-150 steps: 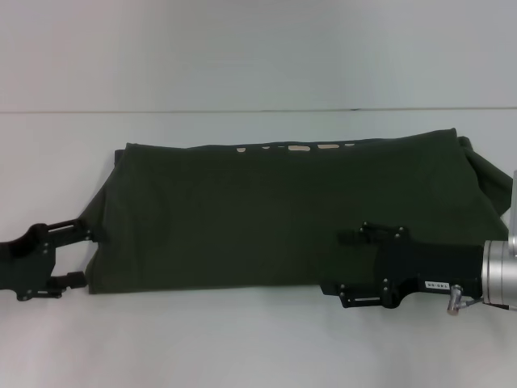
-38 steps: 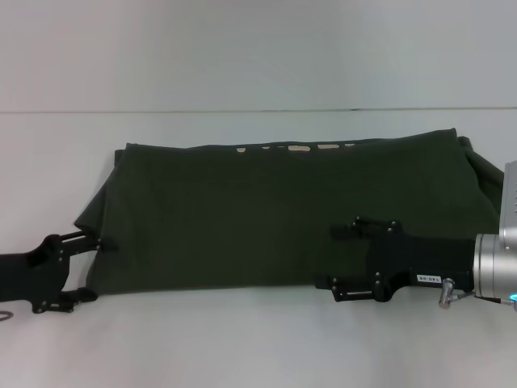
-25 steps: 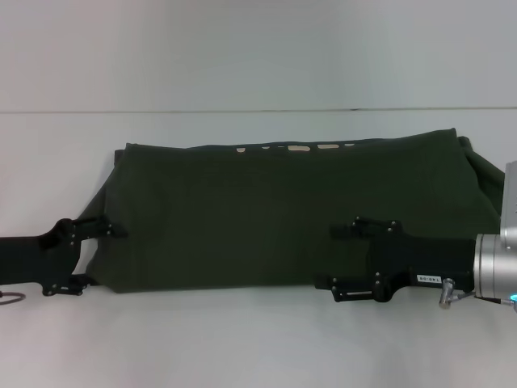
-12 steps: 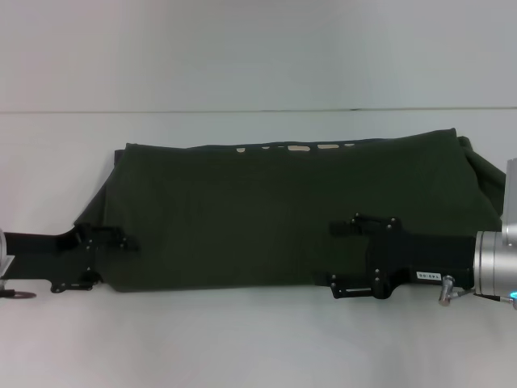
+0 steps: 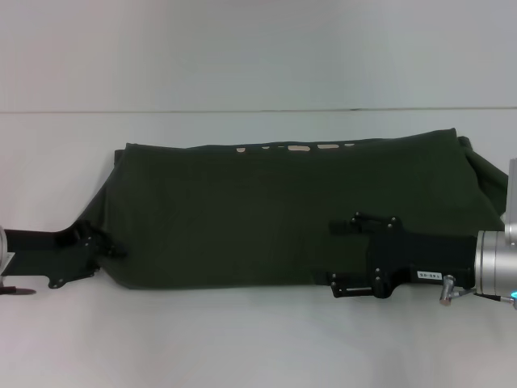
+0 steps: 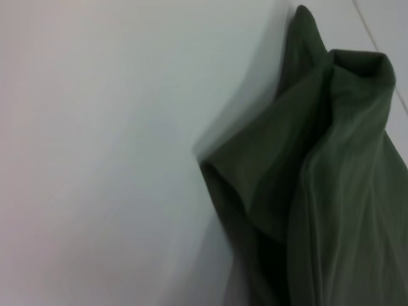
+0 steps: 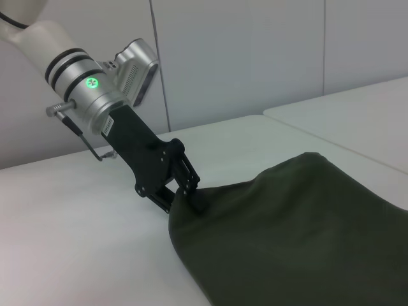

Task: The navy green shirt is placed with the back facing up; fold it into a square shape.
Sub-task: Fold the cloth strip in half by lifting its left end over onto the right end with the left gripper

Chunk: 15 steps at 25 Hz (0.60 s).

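We are looking at the navy green shirt (image 5: 275,214) lying flat on the white table (image 5: 258,339) as a long, wide band, already folded lengthwise. It is a dark olive green with a plain, unmarked upper surface. Along the far edge, a few bits of cream lettering (image 5: 299,149) are peeking out from under the fold. The near edge is running fairly straight. At the end towards the robot's right the cloth is bunching into a loose overlapped flap; at the end towards the left it is tapering into a slanted sleeve-like corner.

The left gripper (image 5: 111,246) is sitting at the shirt's near-left corner, its black fingers lying right at the cloth edge. In the right wrist view we are seeing this same left gripper (image 7: 191,194) closing on the shirt corner, with fabric at its tips, but it is not yet clenching the shirt. The left wrist view is showing only the shirt (image 6: 325,191) just ahead of that arm, rumpled in soft ridges and folds against the bare table.

The right gripper (image 5: 335,255) is reaching in from the right over the shirt's near edge, its two black fingers spread apart, one over the cloth and one at the edge, holding nothing that we can make out.
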{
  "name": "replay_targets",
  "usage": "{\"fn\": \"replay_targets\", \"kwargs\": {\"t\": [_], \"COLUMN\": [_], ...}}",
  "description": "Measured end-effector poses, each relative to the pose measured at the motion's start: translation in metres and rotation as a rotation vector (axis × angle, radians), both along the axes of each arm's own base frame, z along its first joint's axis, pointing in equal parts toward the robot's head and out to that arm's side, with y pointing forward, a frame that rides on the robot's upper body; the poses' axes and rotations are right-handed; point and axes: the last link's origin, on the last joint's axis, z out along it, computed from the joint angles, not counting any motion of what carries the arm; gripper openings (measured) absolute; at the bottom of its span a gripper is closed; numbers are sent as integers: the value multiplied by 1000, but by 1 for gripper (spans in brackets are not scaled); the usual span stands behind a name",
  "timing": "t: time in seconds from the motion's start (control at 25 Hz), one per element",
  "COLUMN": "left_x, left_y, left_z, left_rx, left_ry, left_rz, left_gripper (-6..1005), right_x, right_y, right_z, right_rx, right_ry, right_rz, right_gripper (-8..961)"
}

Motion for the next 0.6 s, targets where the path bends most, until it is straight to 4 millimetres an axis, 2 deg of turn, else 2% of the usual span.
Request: {"fn": "replay_targets", "kwargs": {"t": [0.16, 0.36, 0.6], "left_x": [-1, 0, -3], "left_y": [0, 1, -2], "left_z": [0, -2, -1], "left_rx": [10, 7, 34], "left_ry": [6, 12, 4], "left_rz": [-2, -32, -52], "left_gripper": [360, 130, 36], "right_x": [0, 0, -1], "right_y": [0, 0, 1], "right_z": [0, 0, 1], "right_rx": [1, 0, 7], "right_ry": [0, 1, 10], "right_rz": [1, 1, -3], "right_gripper": [931, 931, 930]}}
